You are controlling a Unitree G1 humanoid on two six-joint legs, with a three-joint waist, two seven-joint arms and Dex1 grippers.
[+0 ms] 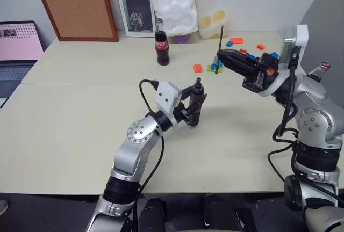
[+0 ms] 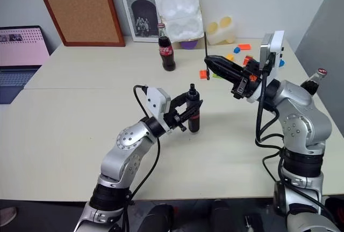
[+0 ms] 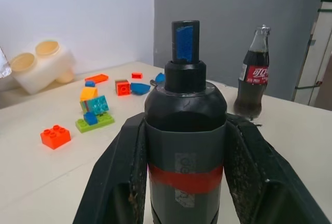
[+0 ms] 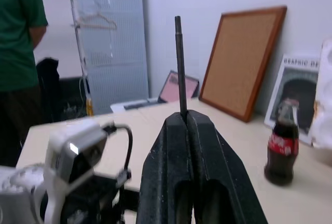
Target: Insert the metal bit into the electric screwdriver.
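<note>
The metal bit [image 1: 221, 40] stands upright at upper right of centre, pinched in the right gripper [image 1: 220, 56]. Mid-frame, the left gripper [image 1: 197, 109] clamps the electric screwdriver [image 1: 197, 103] — upright over the table [image 1: 70, 119], cola bottle [image 1: 162, 43] behind.

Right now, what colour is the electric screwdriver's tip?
Black, with a blue patch; the electric screwdriver's tip shows best in the left wrist view.
</note>
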